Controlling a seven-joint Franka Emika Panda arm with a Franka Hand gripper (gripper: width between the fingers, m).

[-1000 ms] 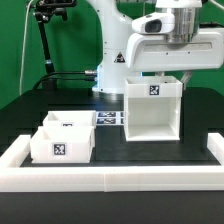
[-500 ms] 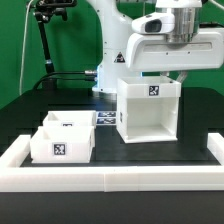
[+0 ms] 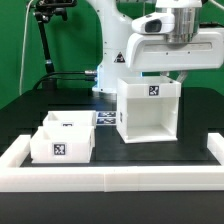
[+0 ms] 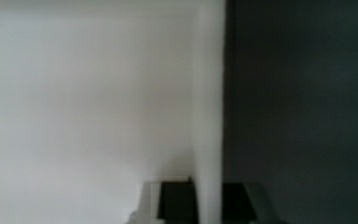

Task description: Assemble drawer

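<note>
Black surface (image 3: 130,155), bordered by a low white rail (image 3: 110,180). Toward the exterior view's right, tall white drawer shell (image 3: 150,118), upright, open front. Well apart on that view's left, two small trays (image 3: 60,140), close together. Gripper (image 4: 208,195) clamped on the drawer shell's thin wall.

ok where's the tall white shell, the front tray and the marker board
tall white plastic drawer shell (image 3: 150,120): exterior view, camera-facing side below its tag
small white plastic front tray (image 3: 42,148): exterior view, front wall beside its tag
thin flat white marker board (image 3: 104,118): exterior view, strip showing between trays and shell
</note>
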